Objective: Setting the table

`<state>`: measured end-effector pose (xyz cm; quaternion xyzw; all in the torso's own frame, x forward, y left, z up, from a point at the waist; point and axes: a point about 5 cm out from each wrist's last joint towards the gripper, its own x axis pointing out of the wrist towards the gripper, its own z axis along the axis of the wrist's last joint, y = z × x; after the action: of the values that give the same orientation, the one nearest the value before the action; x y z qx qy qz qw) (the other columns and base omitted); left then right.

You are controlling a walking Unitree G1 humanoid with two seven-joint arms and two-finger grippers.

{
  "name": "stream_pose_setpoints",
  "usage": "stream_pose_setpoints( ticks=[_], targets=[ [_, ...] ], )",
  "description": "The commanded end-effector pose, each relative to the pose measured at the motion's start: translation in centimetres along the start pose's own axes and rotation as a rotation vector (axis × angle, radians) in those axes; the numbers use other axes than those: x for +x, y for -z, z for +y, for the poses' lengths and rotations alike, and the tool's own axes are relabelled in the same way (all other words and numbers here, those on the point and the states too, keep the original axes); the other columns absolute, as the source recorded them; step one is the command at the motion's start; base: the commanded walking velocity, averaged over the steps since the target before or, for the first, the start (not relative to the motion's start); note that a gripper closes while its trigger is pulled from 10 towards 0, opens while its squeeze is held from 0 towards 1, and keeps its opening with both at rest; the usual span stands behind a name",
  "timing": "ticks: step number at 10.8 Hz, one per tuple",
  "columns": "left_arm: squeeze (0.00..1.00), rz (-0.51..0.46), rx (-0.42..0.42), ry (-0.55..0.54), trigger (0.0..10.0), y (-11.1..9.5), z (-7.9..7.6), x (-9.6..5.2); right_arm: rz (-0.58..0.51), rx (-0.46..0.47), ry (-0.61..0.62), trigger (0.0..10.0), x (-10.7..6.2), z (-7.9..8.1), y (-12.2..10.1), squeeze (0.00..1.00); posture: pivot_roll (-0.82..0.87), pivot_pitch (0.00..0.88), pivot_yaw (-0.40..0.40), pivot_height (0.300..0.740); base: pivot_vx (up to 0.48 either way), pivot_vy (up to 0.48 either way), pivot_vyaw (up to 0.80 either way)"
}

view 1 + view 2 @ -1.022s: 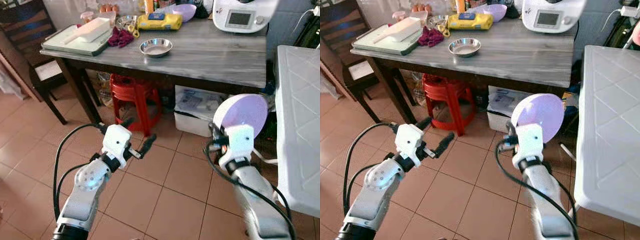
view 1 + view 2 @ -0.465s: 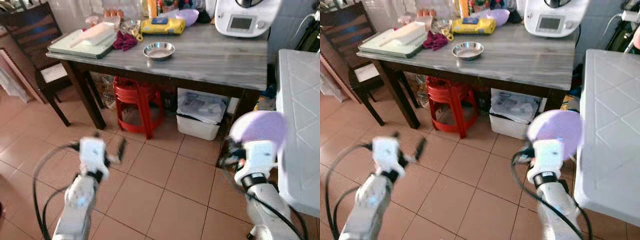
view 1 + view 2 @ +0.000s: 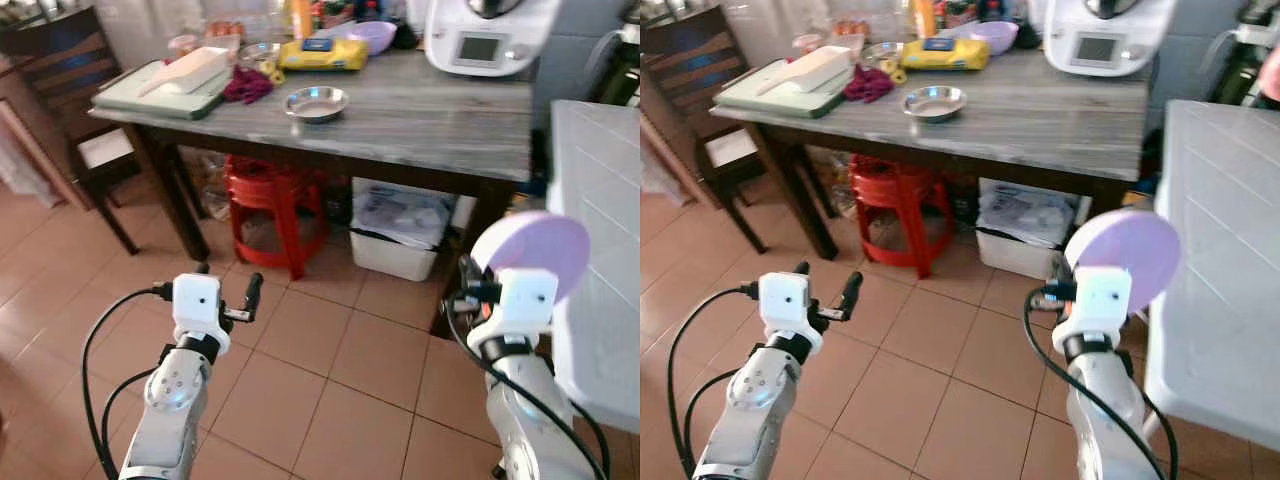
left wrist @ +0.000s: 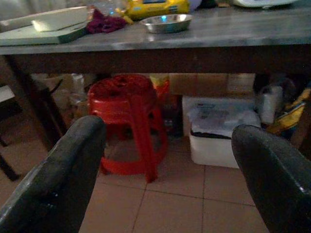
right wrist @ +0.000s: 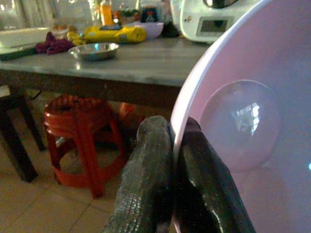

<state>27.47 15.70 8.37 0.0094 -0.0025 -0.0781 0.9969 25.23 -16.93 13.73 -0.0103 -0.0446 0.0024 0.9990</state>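
Held on edge at four o'clock beside the white table, the smooth, glossy lilac bowl has its thin rim pinched between the right gripper's fingers, while the left gripper gapes wide over the floor tiles.

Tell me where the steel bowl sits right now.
The steel bowl sits on the grey table ahead, toward its left half, with the maroon cloth on its left and the yellow pack behind it.

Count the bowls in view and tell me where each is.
3. A lilac plastic bowl pinched at its rim by the right gripper; a shallow steel bowl mid-table; a purple bowl at the table's back. Clutter there may hide more.
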Motion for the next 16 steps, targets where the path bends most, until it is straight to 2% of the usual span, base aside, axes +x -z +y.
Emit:
stream_pose_setpoints(
  ticks=[1, 6, 8, 16],
  targets=[
    [0.0, -0.005, -0.009, 0.013, 10.0, -0.4, -0.1, 0.5, -0.012, 0.001, 0.002, 10.0, 0.3, -0.1, -0.5, 0.0, -0.12, 0.041, 0.087, 0.74, 0.0, 0.0, -0.74],
    [0.0, -0.007, -0.017, 0.032, 10.0, -0.6, -0.6, 0.5, -0.003, 0.019, -0.013, 10.0, 0.3, 0.7, -0.4, 0.0, -0.11, 0.064, 0.094, 0.74, 0.0, 0.236, -0.64],
    [0.0, -0.013, -0.014, 0.036, 10.0, -0.8, -0.6, 0.7, 0.01, 0.022, -0.039, 10.0, 0.1, 1.3, 0.0, 0.0, -0.11, 0.065, 0.097, 0.74, 0.0, 0.368, 0.0],
    [0.0, -0.009, -0.013, 0.054, 10.0, -0.8, -0.9, 0.8, 0.007, 0.028, -0.05, 10.0, 0.1, 1.6, -0.1, 0.0, -0.11, 0.065, 0.103, 0.74, 0.0, 0.381, 0.0]
  ],
)
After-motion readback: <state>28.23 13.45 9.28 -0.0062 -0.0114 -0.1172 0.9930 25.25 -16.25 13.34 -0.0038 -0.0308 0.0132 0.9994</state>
